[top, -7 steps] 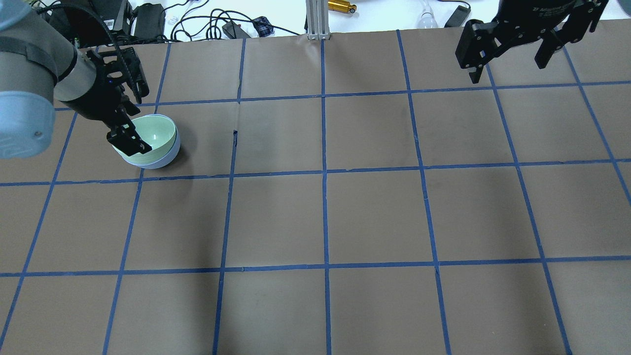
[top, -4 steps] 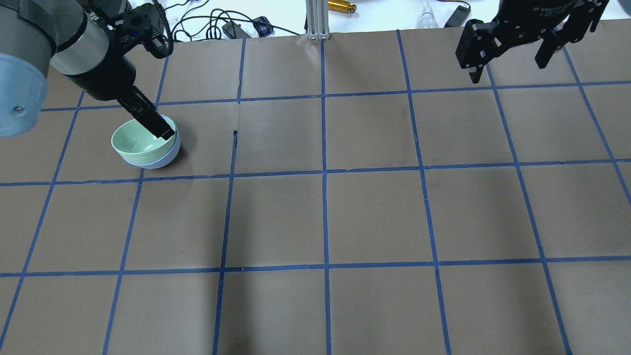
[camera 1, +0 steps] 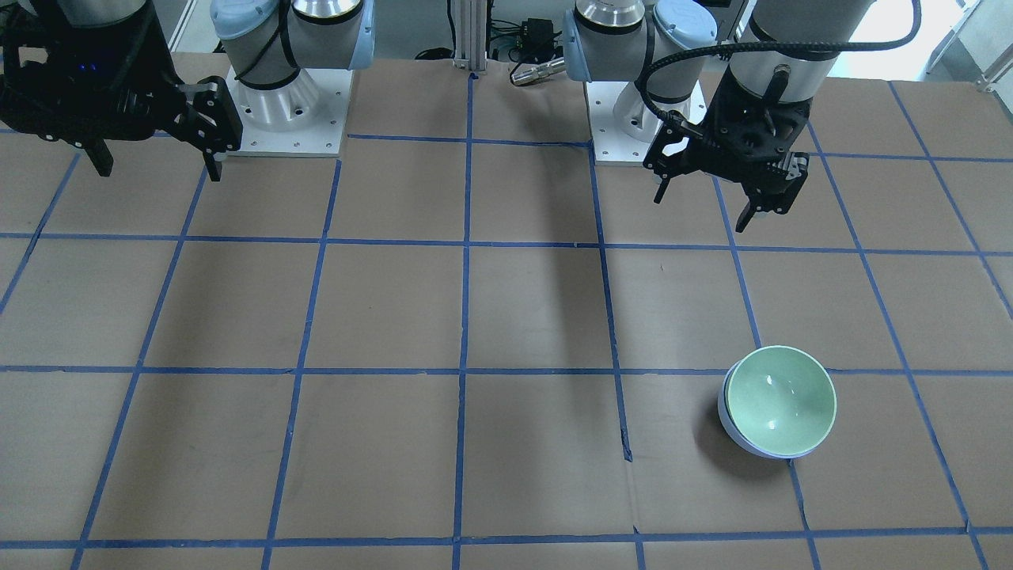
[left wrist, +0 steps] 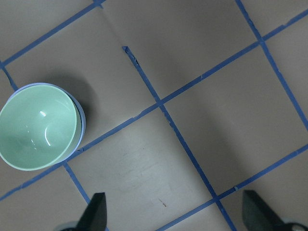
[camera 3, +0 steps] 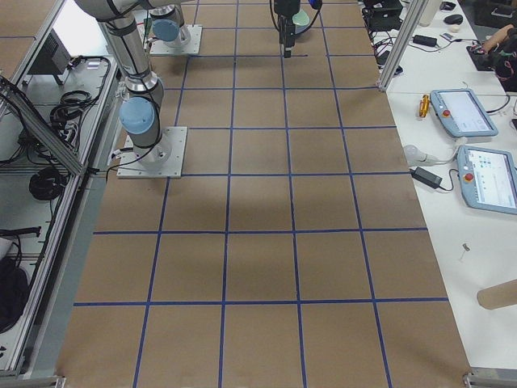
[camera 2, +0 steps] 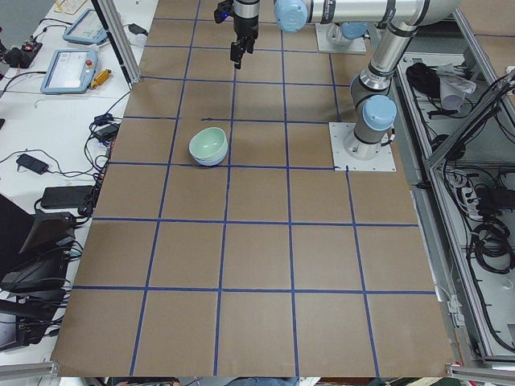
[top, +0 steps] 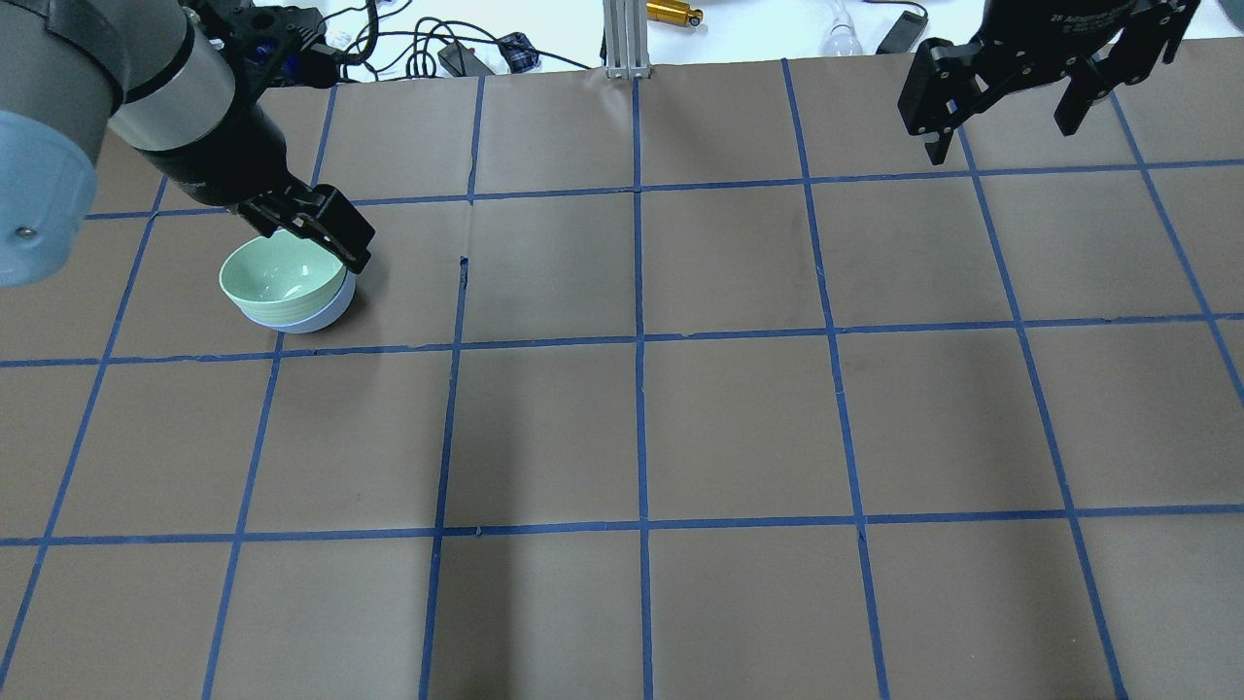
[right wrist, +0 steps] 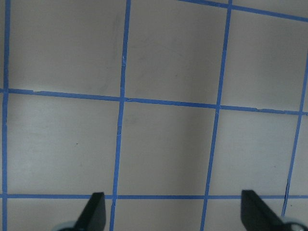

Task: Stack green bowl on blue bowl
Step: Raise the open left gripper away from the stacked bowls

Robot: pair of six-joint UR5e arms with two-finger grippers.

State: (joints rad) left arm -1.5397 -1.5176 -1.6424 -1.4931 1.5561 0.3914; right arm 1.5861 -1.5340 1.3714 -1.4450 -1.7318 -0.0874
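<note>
The green bowl [top: 280, 271] sits nested upright inside the blue bowl [top: 326, 311] on the left part of the table. Both also show in the front view, the green bowl [camera 1: 780, 400] and the blue bowl's edge [camera 1: 732, 431], and in the left wrist view [left wrist: 38, 127]. My left gripper [camera 1: 700, 212] is open and empty. It hangs well above the table, on the robot's side of the bowls and apart from them. My right gripper [top: 1001, 136] is open and empty, high over the far right of the table.
The table [top: 729, 428] is brown with a grid of blue tape. An aluminium post [top: 622, 39], cables and small devices lie past its far edge. The two arm bases [camera 1: 285, 111] stand at the robot's side.
My left gripper has let go of the green bowl's rim, risen and turned away. The green bowl has settled level in the blue bowl. The right arm has not moved.
</note>
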